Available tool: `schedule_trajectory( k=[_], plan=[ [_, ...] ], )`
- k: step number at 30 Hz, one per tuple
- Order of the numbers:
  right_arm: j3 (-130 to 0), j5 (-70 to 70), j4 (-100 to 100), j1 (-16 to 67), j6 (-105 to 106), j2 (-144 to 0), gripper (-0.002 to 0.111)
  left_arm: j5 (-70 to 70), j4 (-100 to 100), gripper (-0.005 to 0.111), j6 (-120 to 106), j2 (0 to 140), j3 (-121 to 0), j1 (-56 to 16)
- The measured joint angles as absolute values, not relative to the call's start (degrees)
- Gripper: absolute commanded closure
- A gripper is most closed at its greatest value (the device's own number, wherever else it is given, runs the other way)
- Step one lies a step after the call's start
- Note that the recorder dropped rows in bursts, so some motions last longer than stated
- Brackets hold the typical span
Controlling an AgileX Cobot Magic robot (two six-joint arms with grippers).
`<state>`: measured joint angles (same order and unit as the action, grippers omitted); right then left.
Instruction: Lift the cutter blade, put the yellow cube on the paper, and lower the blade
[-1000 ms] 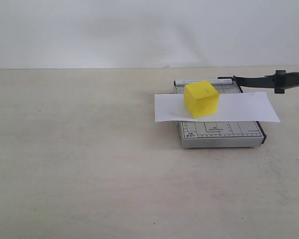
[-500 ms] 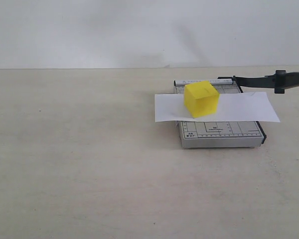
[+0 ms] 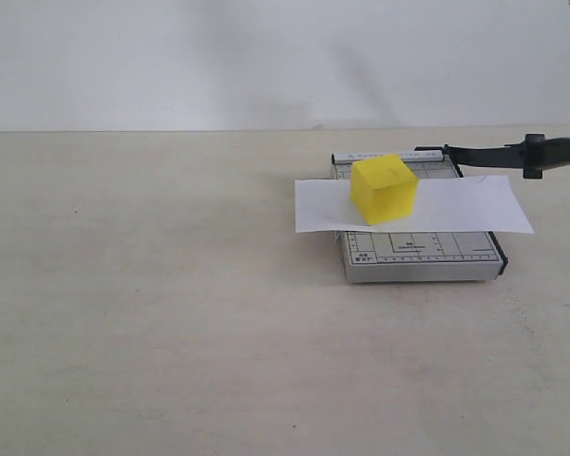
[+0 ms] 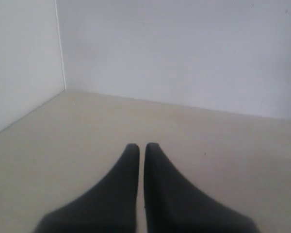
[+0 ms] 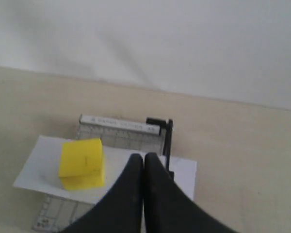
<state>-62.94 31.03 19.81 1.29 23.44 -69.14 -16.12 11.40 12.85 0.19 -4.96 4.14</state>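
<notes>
The yellow cube (image 3: 384, 188) rested on the paper (image 3: 465, 204), which lay across the cutter base (image 3: 427, 255) and overhung both of its sides. The cutter blade (image 3: 513, 154) stood off the base, reaching from the hinge at the base's far corner out beyond its right edge. The right gripper (image 5: 144, 158) hovered to the right of the base, clenched on nothing. The left gripper (image 4: 141, 148), likewise clenched and empty, had no base in its view. Judged step: lowering the blade. The next move called for reaching the handle and pressing it down to the base.
</notes>
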Motion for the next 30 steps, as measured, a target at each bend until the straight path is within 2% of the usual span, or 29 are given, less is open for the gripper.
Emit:
schedule_trajectory(
  k=[3,7,10,12,30],
  plan=[
    [-68.8,40.3,10.4,1.3,16.0,-75.6,0.1,-16.9,11.6,0.102,12.9,0.2,-2.6,4.1],
    [-74.4,50.7,5.8,1.3,12.5,-81.2,0.076,-16.3,11.4,0.102,12.9,0.2,-0.9,4.1],
    [-76.3,52.5,5.3,1.3,10.8,-83.4,0.062,-15.8,11.1,0.102,13.2,0.2,-0.9,4.1],
    [-76.8,52.7,5.1,1.3,10.1,-84.3,0.057,-15.3,10.3,0.102,13.8,0.2,-0.9,4.1],
    [-76.9,58.9,5.4,1.3,6.6,-88.8,0.057,-14.9,9.5,0.102,14.3,0.2,-0.9,4.1]
  ],
)
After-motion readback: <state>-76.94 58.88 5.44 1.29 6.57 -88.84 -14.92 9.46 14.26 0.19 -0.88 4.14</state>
